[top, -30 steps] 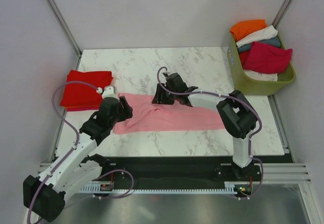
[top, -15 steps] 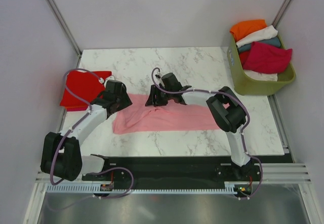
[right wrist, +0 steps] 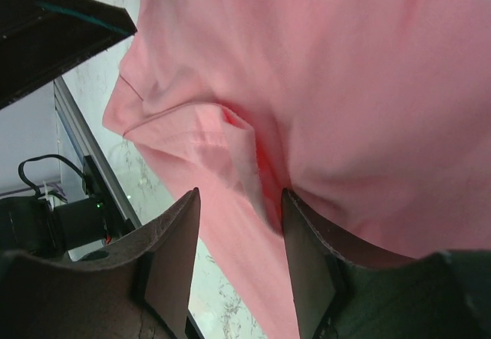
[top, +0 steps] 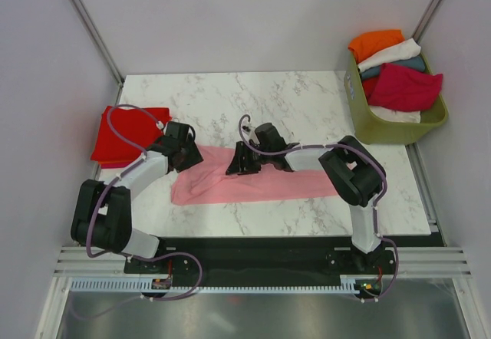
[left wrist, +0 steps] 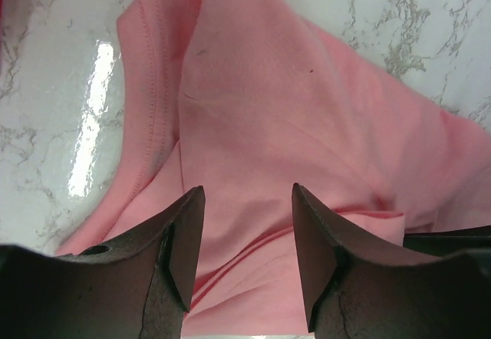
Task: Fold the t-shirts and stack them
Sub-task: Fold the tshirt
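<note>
Over creased pink t-shirt [top: 299, 179] on glossy marble [top: 291, 101], left claw [left wrist: 248, 197] and right claw [right wrist: 240, 201] half-open, empty.

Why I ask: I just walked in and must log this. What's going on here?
Two robot arms are working on a pink t-shirt lying across the marble table. The left gripper is over its left end and the right gripper over its bunched middle. Both are open, and neither holds the cloth yet. A folded red t-shirt lies at the table's left edge. More t-shirts wait in the green basket at far right.
</note>
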Robot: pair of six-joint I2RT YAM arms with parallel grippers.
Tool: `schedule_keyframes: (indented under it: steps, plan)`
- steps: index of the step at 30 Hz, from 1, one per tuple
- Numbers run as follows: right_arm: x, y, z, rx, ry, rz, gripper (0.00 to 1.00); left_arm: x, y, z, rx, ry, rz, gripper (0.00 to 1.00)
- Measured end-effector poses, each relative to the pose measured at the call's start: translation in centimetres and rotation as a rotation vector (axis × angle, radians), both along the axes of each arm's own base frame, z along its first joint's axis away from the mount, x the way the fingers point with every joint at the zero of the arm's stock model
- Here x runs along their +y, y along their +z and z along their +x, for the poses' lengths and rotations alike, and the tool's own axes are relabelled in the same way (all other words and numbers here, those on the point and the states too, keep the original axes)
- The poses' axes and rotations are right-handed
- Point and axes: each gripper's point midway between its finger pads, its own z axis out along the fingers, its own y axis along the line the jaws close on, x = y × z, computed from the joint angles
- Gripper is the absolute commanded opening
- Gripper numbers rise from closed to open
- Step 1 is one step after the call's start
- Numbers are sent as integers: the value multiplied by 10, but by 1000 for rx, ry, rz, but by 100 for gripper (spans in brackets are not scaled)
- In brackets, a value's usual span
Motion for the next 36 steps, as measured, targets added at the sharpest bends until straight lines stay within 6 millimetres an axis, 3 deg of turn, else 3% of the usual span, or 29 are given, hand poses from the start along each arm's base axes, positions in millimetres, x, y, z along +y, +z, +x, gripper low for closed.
schedule_keyframes:
  steps: [10,16,21,25,26,29,36]
  plan:
    - [1,0,-4,-8,27,10,57,-2,1,5,-2,-2,-3,56]
    - [13,12,12,-79,54,10,56,-9,-1,16,6,-14,-19,56]
    - [21,4,21,-88,64,-2,53,-10,-13,20,36,-14,-13,56]
    - [23,-8,22,-68,69,-16,47,-10,-23,24,67,-4,-26,55]
    - [24,-7,23,-70,69,-17,39,-10,-25,24,73,0,-28,55]
    - [25,-5,23,-74,75,-16,28,-7,-31,25,95,21,-33,54]
    - [20,-2,9,-54,99,-8,17,-4,-33,30,113,56,-43,54]
